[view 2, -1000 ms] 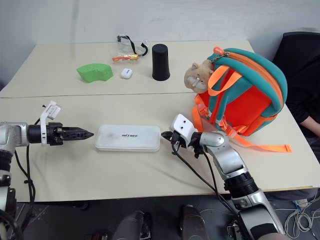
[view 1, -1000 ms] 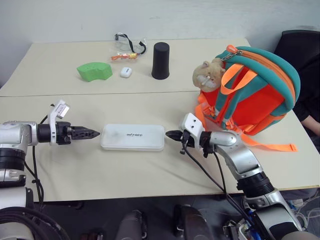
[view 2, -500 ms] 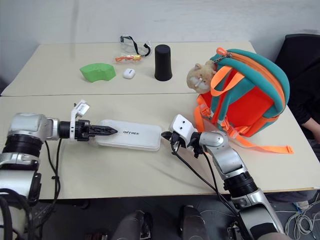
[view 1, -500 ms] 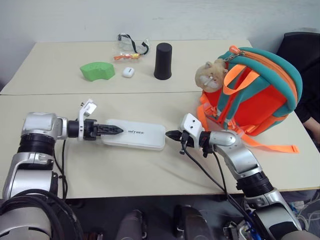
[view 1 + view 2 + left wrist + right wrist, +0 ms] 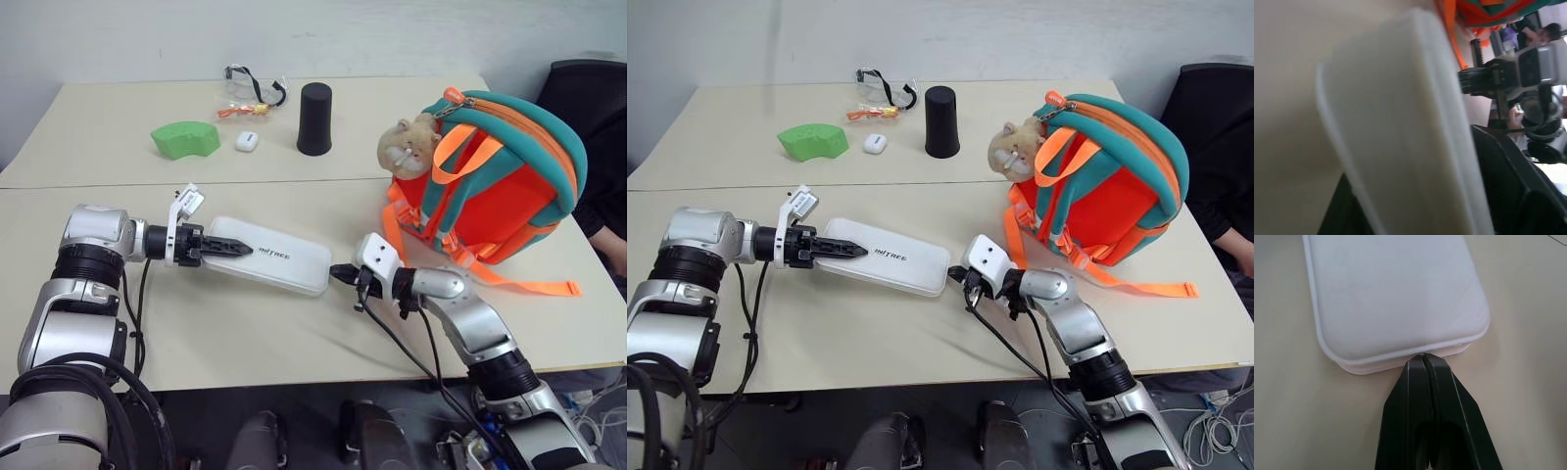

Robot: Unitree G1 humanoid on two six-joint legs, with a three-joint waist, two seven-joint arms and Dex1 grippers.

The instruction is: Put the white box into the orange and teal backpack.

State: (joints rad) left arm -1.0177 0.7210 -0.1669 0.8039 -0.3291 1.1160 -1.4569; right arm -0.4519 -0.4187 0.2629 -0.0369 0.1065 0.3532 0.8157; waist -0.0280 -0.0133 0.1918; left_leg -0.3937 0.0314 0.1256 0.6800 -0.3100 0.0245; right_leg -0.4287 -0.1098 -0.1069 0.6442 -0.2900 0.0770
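- Your left gripper (image 5: 235, 249) has its two black fingers clamped over the left end of the white box (image 5: 279, 260), one finger above the lid and one below, as the left wrist view shows with the box (image 5: 1400, 147) wedged between them.
- That end of the box is raised off the beige table (image 5: 245, 333); the box slants, its right end low near the table.
- Your right gripper (image 5: 340, 273) is fully closed, holding nothing. In the right wrist view its pinched fingertips (image 5: 1422, 363) press against the seam at the right end of the box (image 5: 1396, 293).
- The orange and teal backpack (image 5: 500, 186) stands upright on the right side of the table, well apart from the box, with a tan plush hamster charm (image 5: 407, 145) hanging at its upper left.
- You can see orange straps (image 5: 534, 286) trailing from the backpack onto the tabletop.
- At the far side of the table lie a green curved block (image 5: 185, 139), a small white case (image 5: 246, 141), a black cup (image 5: 314, 118) set upside down, and safety glasses (image 5: 253, 88) in a clear bag.
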